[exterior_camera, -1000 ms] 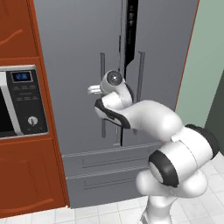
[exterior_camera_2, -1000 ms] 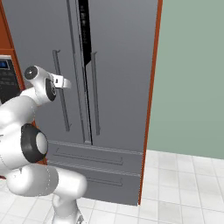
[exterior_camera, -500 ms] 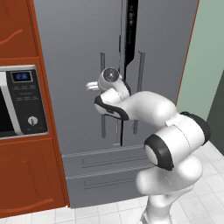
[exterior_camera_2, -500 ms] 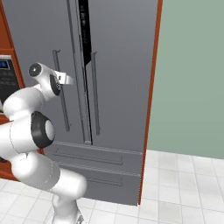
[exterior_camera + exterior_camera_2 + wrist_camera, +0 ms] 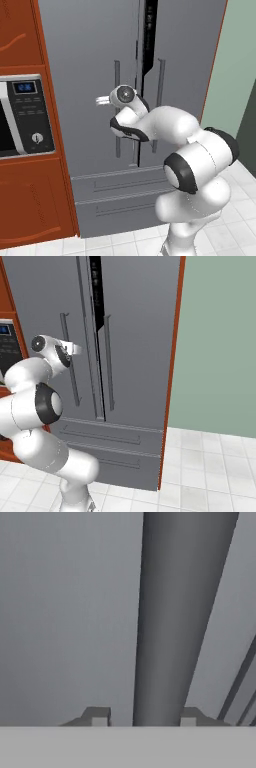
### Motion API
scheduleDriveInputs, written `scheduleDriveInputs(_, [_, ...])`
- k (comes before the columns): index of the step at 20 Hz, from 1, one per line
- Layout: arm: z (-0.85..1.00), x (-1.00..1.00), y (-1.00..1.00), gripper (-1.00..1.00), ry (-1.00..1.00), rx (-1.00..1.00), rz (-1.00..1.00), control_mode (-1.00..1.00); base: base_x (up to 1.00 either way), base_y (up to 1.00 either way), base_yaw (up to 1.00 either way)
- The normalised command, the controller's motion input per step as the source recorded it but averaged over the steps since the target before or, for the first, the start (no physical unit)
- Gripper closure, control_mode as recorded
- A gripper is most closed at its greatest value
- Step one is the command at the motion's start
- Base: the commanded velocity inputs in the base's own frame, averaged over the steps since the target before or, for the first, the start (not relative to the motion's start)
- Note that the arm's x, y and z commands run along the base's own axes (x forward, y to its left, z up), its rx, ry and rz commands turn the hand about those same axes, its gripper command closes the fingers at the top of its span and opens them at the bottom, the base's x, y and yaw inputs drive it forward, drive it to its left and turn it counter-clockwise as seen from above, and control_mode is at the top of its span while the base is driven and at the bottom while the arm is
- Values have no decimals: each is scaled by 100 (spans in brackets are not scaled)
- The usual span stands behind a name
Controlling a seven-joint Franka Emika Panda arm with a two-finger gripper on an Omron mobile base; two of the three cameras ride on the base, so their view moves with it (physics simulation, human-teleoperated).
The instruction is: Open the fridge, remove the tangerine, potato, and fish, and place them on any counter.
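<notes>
The tall grey fridge [image 5: 90, 60] [image 5: 140, 331] fills the scene, and a dark slit runs down between the upper halves of its two doors. My gripper [image 5: 112, 100] [image 5: 75, 349] is pressed up to the left door's thin vertical handle [image 5: 117, 75] [image 5: 65, 331], at about mid-height. In the hand view the gripper [image 5: 144, 718] has the handle bar [image 5: 180, 612] between its fingertips [image 5: 97, 716], open around it. The tangerine, potato and fish are hidden inside the fridge. The counter is out of view.
A silver-and-black microwave [image 5: 20, 115] sits in red-brown cabinets [image 5: 20, 30] left of the fridge. Two lower drawers [image 5: 120, 195] lie under the doors. A green wall [image 5: 220, 341] and a white tiled floor [image 5: 210, 476] are to the right.
My hand has drawn in against the left door's handle. The elbow and forearm have shifted only a little. The doors stand as they did.
</notes>
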Motion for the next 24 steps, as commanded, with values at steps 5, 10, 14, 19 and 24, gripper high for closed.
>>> scheduleDriveInputs(5, [0,-11,91,100,0,0,7,-100,0,0,0])
scheduleDriveInputs(10, [2,-79,98,100,0,0,10,-100,0,0,0])
scheduleDriveInputs(14, [13,-100,97,100,0,0,10,-100,0,0,0])
scheduleDriveInputs(19, [27,-100,99,100,1,0,14,-100,0,0,0])
scheduleDriveInputs(24, [24,-100,100,100,6,0,15,-100,0,0,0])
